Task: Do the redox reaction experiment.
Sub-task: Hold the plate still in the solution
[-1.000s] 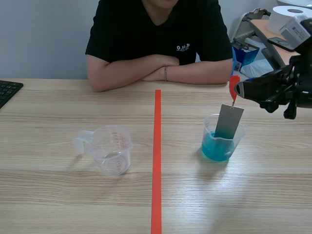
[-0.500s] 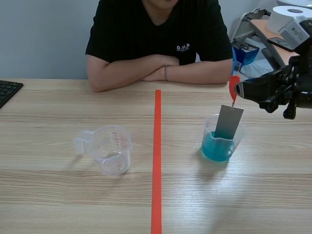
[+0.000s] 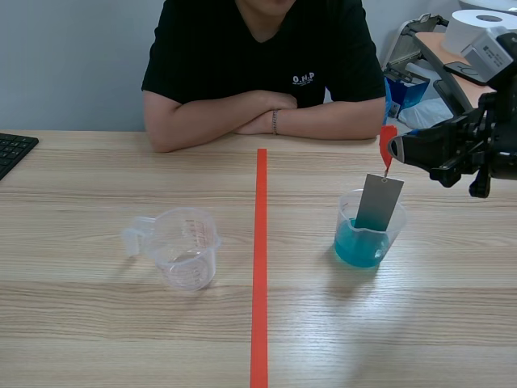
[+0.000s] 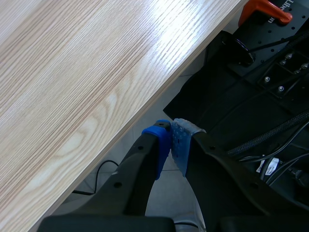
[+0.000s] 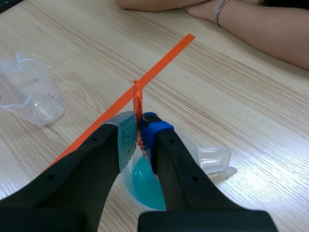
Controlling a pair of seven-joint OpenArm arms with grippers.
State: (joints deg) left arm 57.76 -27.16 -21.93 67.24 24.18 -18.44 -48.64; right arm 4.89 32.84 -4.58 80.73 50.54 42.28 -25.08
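Observation:
A clear beaker (image 3: 368, 236) with blue liquid (image 5: 145, 186) stands right of the red tape line. A grey metal plate (image 3: 380, 202) hangs into it from a red tab (image 3: 388, 144). My right gripper (image 3: 393, 149) is shut on that red tab (image 5: 138, 104), directly above the beaker. An empty clear measuring cup (image 3: 182, 245) stands left of the line and also shows in the right wrist view, measuring cup (image 5: 30, 92). My left gripper (image 4: 172, 137) is shut on nothing, off the table's edge (image 4: 145, 104); it is out of the scene view.
A person sits across the table with folded arms (image 3: 266, 117) resting on its far edge. A black keyboard (image 3: 11, 150) lies at the far left. Shelving and a white roll (image 3: 477, 28) stand beyond the right arm.

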